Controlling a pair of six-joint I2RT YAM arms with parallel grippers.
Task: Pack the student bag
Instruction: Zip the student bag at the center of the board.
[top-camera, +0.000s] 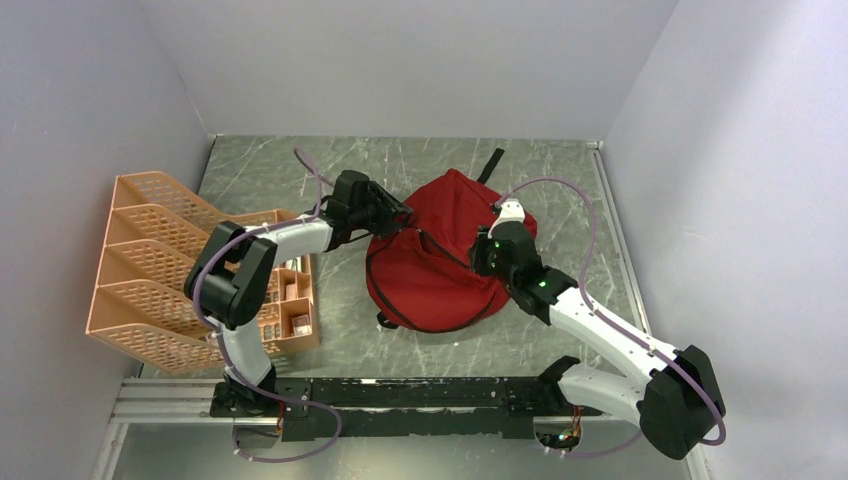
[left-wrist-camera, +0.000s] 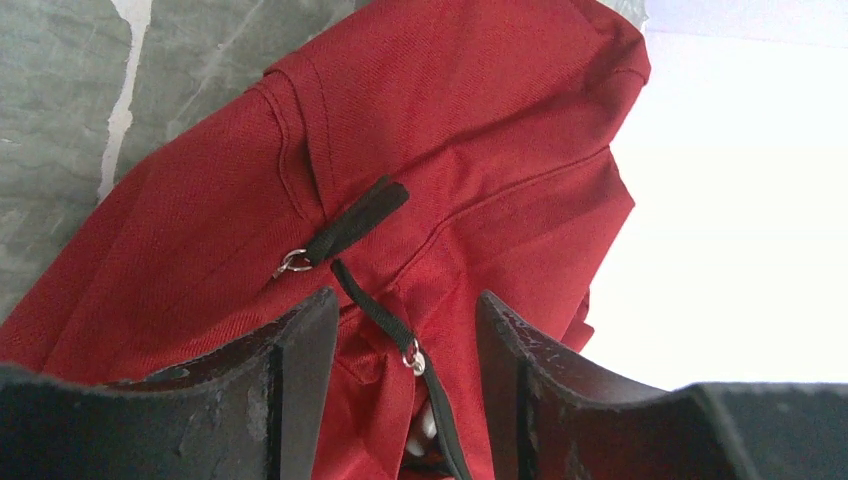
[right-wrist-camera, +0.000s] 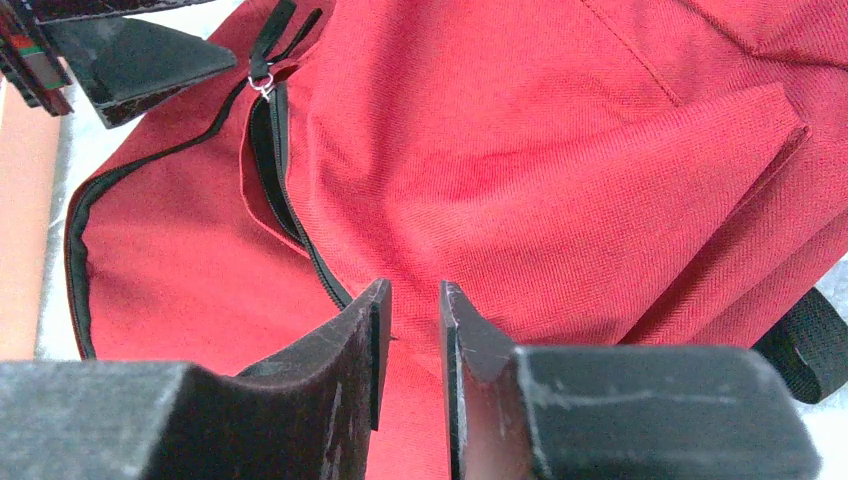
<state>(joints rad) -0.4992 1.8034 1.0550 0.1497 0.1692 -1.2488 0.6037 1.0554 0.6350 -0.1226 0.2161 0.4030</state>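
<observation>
Red student bag (top-camera: 440, 270) sits partly unzipped; orange organiser (top-camera: 150, 270) holds small items (top-camera: 297, 318).

Soft, even light from above fills the overhead view. The student bag (top-camera: 440, 260) casts only a faint shadow along its lower edge onto the table (top-camera: 560, 190), whose marbled top has a mild sheen. In the left wrist view the right third of the frame is blown out to plain white. The red weave stays crisp, and the fingers (left-wrist-camera: 290, 400) of the left gripper (left-wrist-camera: 407, 300) along the bottom are dark and slightly soft. In the right wrist view the red is saturated, a pale overexposed strip sits at the left edge, and the fingers (right-wrist-camera: 340, 370) of the right gripper (right-wrist-camera: 413, 290) look near-black.
</observation>
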